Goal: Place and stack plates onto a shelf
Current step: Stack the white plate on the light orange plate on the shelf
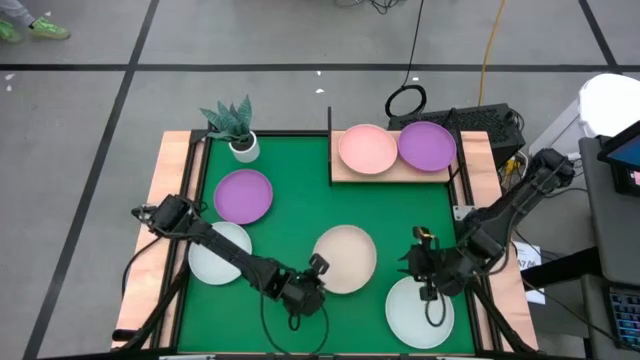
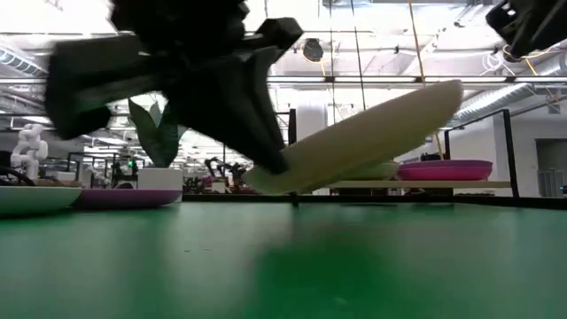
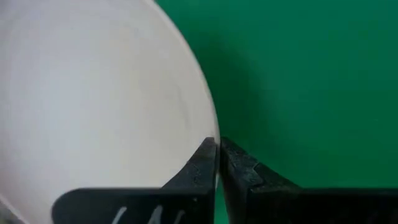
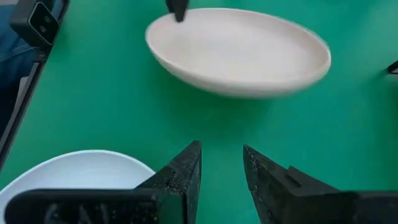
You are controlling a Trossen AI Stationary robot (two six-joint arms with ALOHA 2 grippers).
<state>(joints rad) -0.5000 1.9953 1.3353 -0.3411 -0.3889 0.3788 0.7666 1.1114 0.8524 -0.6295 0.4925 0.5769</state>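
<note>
The left hand (image 1: 318, 272) gripped the cream plate (image 1: 346, 258) by its 8 o'clock rim, tilting it off the desk (image 1: 300, 215) centre. The right hand (image 1: 425, 262) hung unclenched at 4 o'clock, above a whitish plate (image 1: 420, 312).

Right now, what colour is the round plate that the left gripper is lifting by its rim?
Cream: the cream plastic plate, held by the left gripper, shows best in the high view.
</note>
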